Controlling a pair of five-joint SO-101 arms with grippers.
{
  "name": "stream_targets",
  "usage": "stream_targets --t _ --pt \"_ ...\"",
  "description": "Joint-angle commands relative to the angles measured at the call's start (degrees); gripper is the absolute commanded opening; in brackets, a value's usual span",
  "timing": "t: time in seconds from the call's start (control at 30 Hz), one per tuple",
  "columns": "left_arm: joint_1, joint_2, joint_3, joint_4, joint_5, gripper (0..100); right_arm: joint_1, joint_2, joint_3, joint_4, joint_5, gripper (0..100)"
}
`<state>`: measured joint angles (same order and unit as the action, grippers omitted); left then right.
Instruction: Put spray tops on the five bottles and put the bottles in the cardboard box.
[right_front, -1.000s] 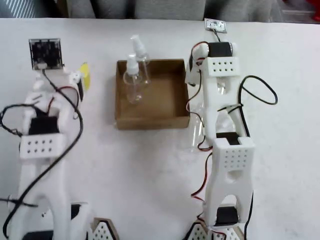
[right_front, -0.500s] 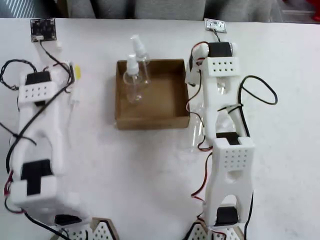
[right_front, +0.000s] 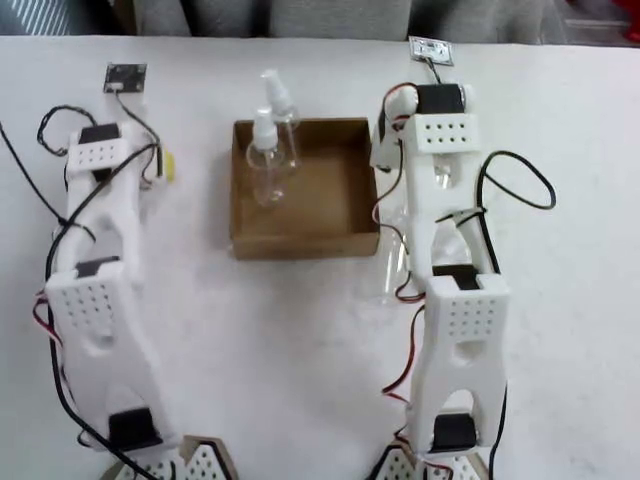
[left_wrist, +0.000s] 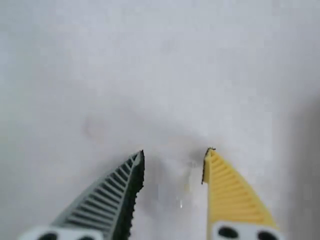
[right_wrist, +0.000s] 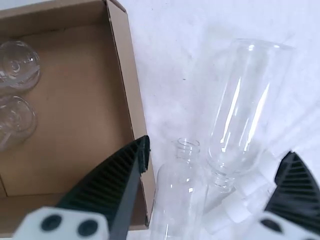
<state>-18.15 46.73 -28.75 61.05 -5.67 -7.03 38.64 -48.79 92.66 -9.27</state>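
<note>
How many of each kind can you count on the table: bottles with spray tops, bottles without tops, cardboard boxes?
Bottles with spray tops: 2
Bottles without tops: 2
Cardboard box: 1
Total: 5

My left gripper (left_wrist: 173, 155) pairs a ribbed grey finger (left_wrist: 120, 195) with a ribbed yellow finger (left_wrist: 230, 195). My right gripper (right_wrist: 218, 150) is ribbed black on white. The square cardboard box (right_wrist: 125, 75) is plain brown, the round plastic bottles (right_wrist: 240, 100) clear, the small spray tops (right_front: 268, 82) white, the flat table (left_wrist: 150, 60) white.
</note>
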Motion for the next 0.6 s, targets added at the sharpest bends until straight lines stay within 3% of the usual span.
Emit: stream_targets --t 0.0,0.4,0.57 --pt "-1.27 3.21 -9.49 3.69 -0.53 20 0.4 -0.4 -2.29 -0.57 0.7 36.6" --pt "-1.54 12.44 -25.41 21.1 -0.88 20 0.4 -0.4 -2.29 -0.57 0.7 36.6" --pt "-1.45 12.62 -31.12 29.1 -6.24 20 0.4 -0.4 -2.29 -0.57 0.7 36.6"
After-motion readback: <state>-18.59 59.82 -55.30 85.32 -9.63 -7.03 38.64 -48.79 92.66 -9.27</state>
